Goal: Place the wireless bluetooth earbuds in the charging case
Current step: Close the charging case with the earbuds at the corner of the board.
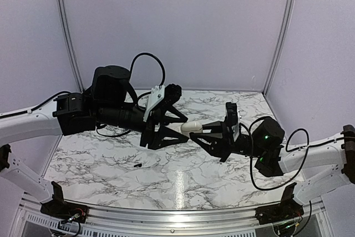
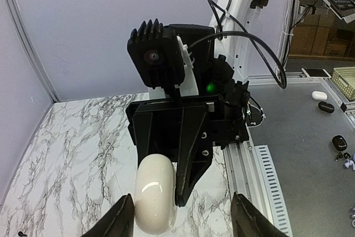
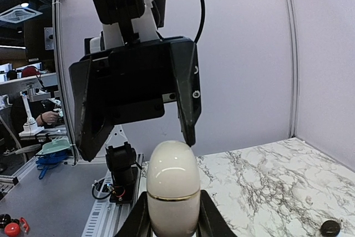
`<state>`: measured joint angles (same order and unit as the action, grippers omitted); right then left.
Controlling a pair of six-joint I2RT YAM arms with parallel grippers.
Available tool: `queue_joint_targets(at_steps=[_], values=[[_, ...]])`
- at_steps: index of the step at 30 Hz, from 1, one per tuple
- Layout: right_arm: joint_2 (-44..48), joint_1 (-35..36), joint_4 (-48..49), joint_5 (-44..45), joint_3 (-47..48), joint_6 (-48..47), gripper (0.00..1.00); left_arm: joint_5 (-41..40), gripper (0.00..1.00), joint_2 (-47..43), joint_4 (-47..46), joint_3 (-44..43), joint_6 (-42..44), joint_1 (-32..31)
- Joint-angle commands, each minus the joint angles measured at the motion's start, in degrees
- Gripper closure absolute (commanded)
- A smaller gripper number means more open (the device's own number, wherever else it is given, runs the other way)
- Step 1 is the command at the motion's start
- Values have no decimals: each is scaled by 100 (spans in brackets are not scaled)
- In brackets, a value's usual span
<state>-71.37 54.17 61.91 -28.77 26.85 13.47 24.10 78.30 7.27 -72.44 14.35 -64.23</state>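
Hanging in the air above the marble bench (image 1: 222, 181), the charging case (image 1: 192, 127) is sitting between the two arms, its cream shell closed along a thin seam that is showing in the right wrist view (image 3: 172, 187). The right claw (image 1: 195, 131) is clamping it narrowly by the lower half, one finger pressing each side, so the rounded lid end is sticking out toward the other arm. The left claw (image 1: 186, 129) is facing it head-on with its jaws spread wide, straddling that free end. In the left wrist view the case (image 2: 155, 198) is lying nearer to one of the fingers (image 2: 123, 219) than the other; whether that finger is touching the shell I cannot tell, and the opposite finger is standing well apart from it. From the right wrist camera the left claw (image 3: 138, 142) is looming just above the case's tip, not closed on it.

One earbud (image 1: 137, 166) – a tiny dark stub – is lying on the bench, below the left arm and well apart from the case; it is also showing as a speck at the lower corner of the left wrist view (image 2: 21, 233).
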Motion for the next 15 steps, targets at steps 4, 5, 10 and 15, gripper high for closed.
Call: queue_joint_targets(at_steps=[4,5,10,15], values=[[46,-422,-37,256,115,575,100,-486,32,-204,215,73,-4,-83],[78,-502,-272,326,128,580,100,-886,27,-250,123,124,-135,-67],[106,-1037,-2429,660,568,345,100,-2147,1,-327,-114,235,-990,217],[79,-1725,-3523,605,764,340,100,-2548,1,-663,-1062,860,-2124,744]])
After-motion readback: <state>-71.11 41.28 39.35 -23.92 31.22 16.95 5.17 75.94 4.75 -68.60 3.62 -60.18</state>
